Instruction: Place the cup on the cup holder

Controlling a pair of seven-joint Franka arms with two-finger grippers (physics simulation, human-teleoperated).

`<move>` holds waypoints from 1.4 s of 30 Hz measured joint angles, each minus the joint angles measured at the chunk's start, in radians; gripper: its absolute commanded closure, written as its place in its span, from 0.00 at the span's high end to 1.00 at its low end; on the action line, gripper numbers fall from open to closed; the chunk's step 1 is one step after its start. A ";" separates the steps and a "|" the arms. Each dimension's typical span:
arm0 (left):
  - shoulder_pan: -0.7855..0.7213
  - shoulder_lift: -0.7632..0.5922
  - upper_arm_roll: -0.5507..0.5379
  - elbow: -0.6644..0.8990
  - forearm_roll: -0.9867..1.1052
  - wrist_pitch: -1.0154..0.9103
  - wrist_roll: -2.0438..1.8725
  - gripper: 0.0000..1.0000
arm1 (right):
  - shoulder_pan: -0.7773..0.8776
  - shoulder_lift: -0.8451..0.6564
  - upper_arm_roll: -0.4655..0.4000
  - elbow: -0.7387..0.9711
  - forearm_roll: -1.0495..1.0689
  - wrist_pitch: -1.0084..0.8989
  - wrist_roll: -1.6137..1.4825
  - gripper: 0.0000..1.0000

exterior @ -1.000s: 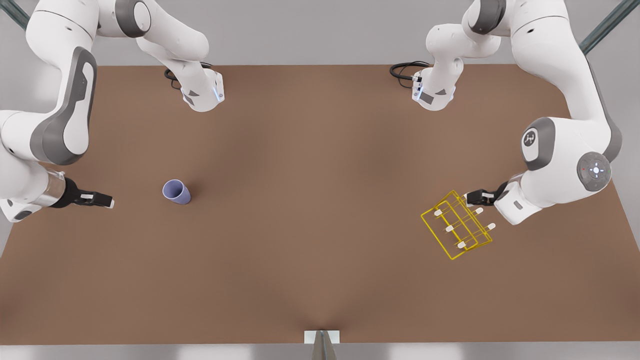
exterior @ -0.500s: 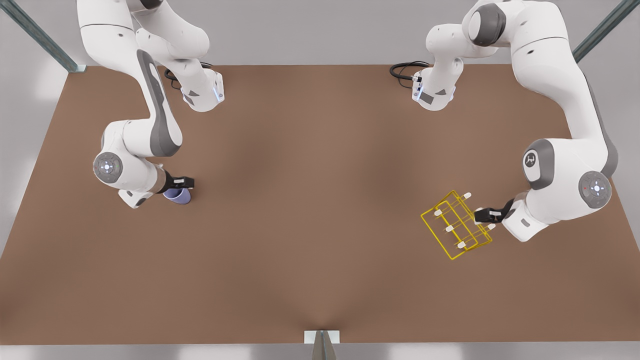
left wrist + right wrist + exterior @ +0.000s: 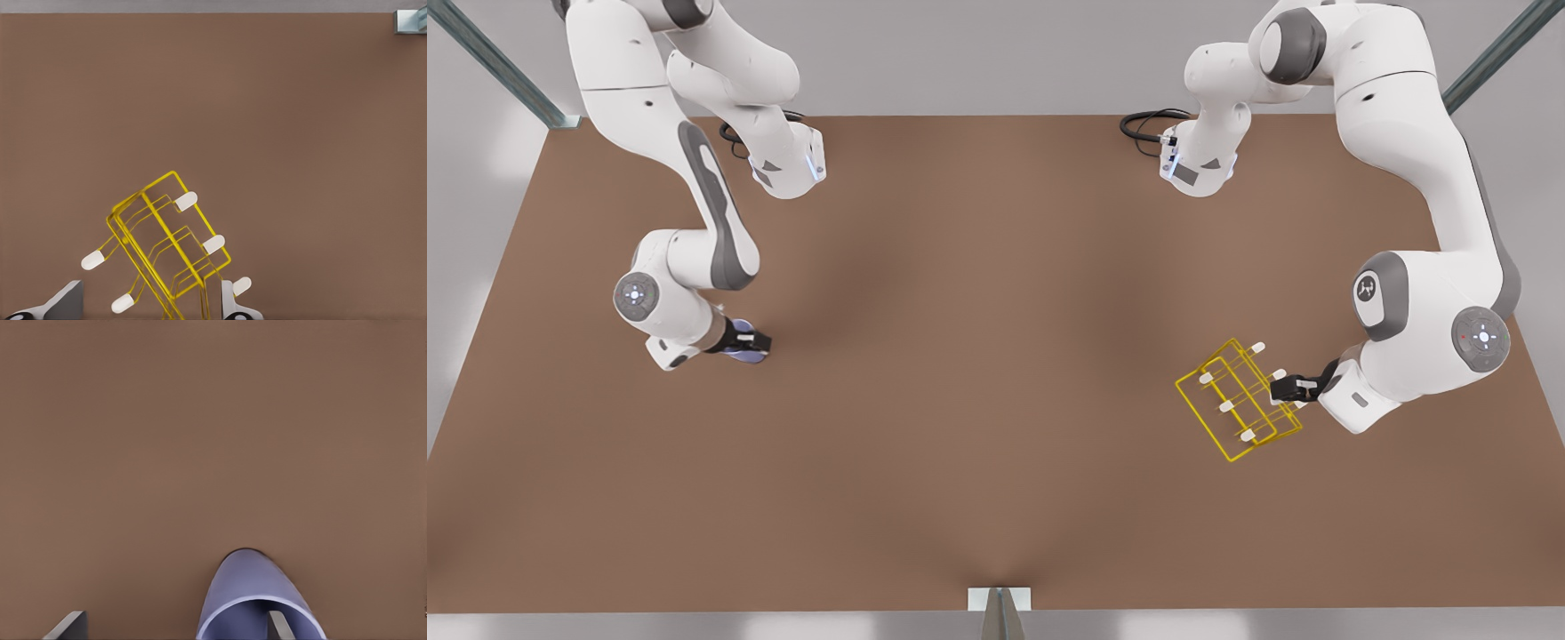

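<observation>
Here, at the front view's left, the right pincer (image 3: 754,344) is seen lowered over the cup (image 3: 743,354), which lies on the brown tabletop (image 3: 978,373) well apart from the rack. In the right wrist view the cup (image 3: 257,597) is shown with its open rim toward the camera; one finger (image 3: 279,625) is set inside the rim and the other finger (image 3: 69,625) stands clear outside the wall, so the pincer is held apart with the cup's wall between its fingers, not clamped.

Toward the front view's right, the yellow wire cup holder (image 3: 1238,400) rests on the tabletop, its white-tipped pegs (image 3: 1257,348) pointing outward. The left pincer (image 3: 1288,388) is placed at the holder's edge nearest its arm. In the left wrist view the cup holder (image 3: 167,250) is seen between the spread fingers (image 3: 63,303), which are apart around the frame's end; whether the wire is touched cannot be told.
</observation>
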 measured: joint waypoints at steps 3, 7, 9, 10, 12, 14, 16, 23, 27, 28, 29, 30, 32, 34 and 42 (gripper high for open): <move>0.000 0.001 0.000 0.000 0.000 0.001 0.001 1.00 | -0.014 -0.004 -0.001 -0.027 -0.002 0.028 0.003 1.00; 0.000 -0.003 0.000 -0.002 0.000 0.001 0.001 1.00 | -0.028 -0.016 -0.001 -0.067 -0.005 0.051 0.005 1.00; -0.001 -0.007 0.000 -0.003 0.001 -0.001 0.002 1.00 | -0.019 -0.002 0.000 -0.074 -0.005 0.065 0.006 1.00; -0.001 -0.006 0.000 -0.003 0.001 -0.001 0.002 1.00 | -0.016 0.008 0.000 -0.078 -0.005 0.071 0.006 1.00; -0.001 -0.007 -0.002 -0.003 0.000 -0.002 0.002 1.00 | -0.013 0.027 0.000 -0.081 -0.005 0.082 0.007 0.98; -0.004 -0.017 -0.008 -0.002 0.000 -0.003 0.000 1.00 | -0.018 0.043 0.000 -0.080 -0.005 0.090 0.007 0.41; -0.006 -0.024 -0.011 -0.003 0.000 -0.007 -0.004 1.00 | -0.025 0.052 0.000 -0.076 -0.001 0.096 0.005 0.21; -0.006 -0.034 -0.016 0.005 0.001 -0.020 -0.016 1.00 | -0.025 0.046 0.001 -0.071 0.008 0.107 -0.015 0.21; -0.007 -0.063 -0.017 0.009 0.001 -0.040 -0.033 1.00 | -0.026 0.019 0.001 -0.067 0.004 0.097 -0.011 0.21; -0.007 -0.066 -0.014 0.008 0.002 -0.049 -0.036 1.00 | -0.027 0.011 0.001 -0.060 0.006 0.090 -0.009 0.21; -0.006 -0.067 -0.012 0.007 0.002 -0.056 -0.040 1.00 | -0.029 0.007 0.000 -0.038 0.011 0.078 -0.008 0.21; -0.006 -0.068 -0.012 0.007 0.002 -0.062 -0.044 1.00 | -0.030 0.004 -0.001 0.003 0.027 0.055 -0.007 0.21; -0.006 -0.071 -0.011 0.007 0.002 -0.075 -0.055 1.00 | -0.030 0.015 0.001 0.111 0.101 -0.009 -0.004 0.21; -0.006 -0.074 -0.015 0.010 0.003 -0.084 -0.066 1.00 | -0.023 0.048 0.006 0.184 0.229 -0.062 -0.003 0.21; -0.006 -0.093 -0.018 0.011 0.034 -0.101 -0.106 1.00 | 0.112 0.242 0.111 0.469 0.932 -0.141 0.003 0.21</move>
